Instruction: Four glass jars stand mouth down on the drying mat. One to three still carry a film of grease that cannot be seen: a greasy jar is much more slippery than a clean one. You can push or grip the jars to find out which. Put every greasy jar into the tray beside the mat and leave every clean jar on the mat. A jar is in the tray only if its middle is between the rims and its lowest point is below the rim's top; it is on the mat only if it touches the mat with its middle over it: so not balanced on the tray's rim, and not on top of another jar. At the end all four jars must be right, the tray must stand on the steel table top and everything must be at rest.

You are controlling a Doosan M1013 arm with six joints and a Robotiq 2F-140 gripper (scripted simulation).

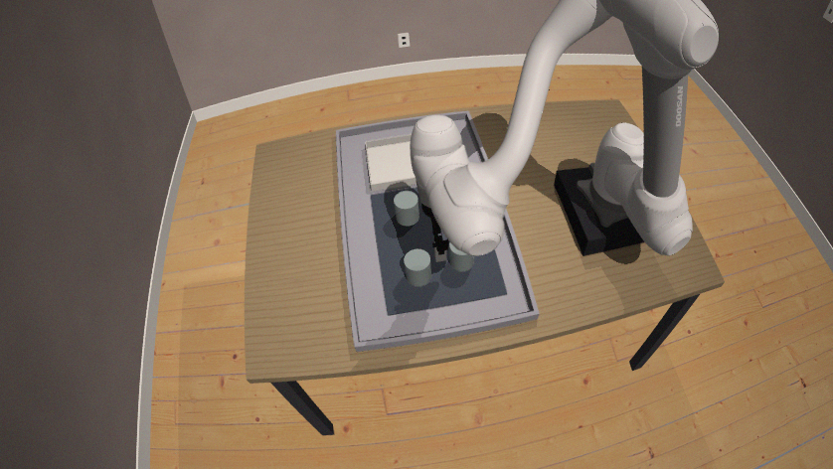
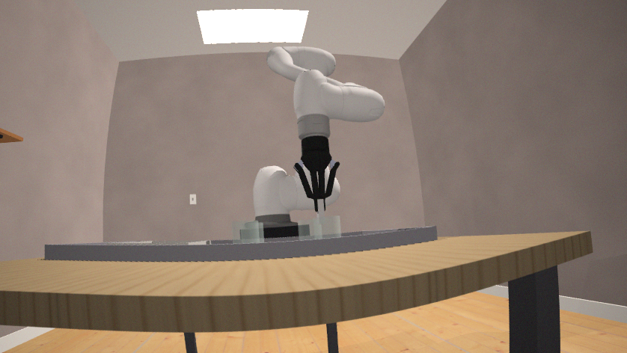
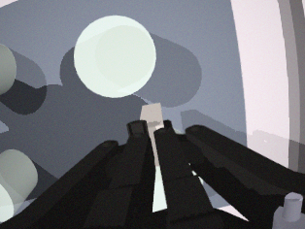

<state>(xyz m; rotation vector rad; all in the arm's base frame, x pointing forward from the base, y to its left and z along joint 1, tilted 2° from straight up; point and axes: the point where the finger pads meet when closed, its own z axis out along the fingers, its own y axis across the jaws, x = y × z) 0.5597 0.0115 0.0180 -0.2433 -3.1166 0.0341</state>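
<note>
My gripper (image 1: 439, 255) (image 2: 320, 211) (image 3: 153, 118) is shut on a pale stick. Its tips are low between the two front jars. One front jar (image 1: 417, 267) (image 2: 328, 226) stands on its left in the top view. The other front jar (image 1: 460, 257) (image 3: 115, 56) is on its right, partly behind the arm. A back jar (image 1: 406, 208) (image 2: 253, 232) (image 3: 19, 172) stands nearer the tray (image 1: 389, 164). The fourth jar (image 3: 5, 69) shows at the wrist view's left edge; the arm hides it in the top view. The visible jars stand on the dark mat (image 1: 483, 284) (image 3: 216, 58). Contact with a jar cannot be told.
The cream tray lies beyond the mat's back end, partly hidden by the arm. The steel table top (image 1: 362, 261) has a raised rim around tray and mat. The wooden table (image 1: 297, 261) lies outside it. The arm's base (image 1: 617, 233) stands on the right in the top view.
</note>
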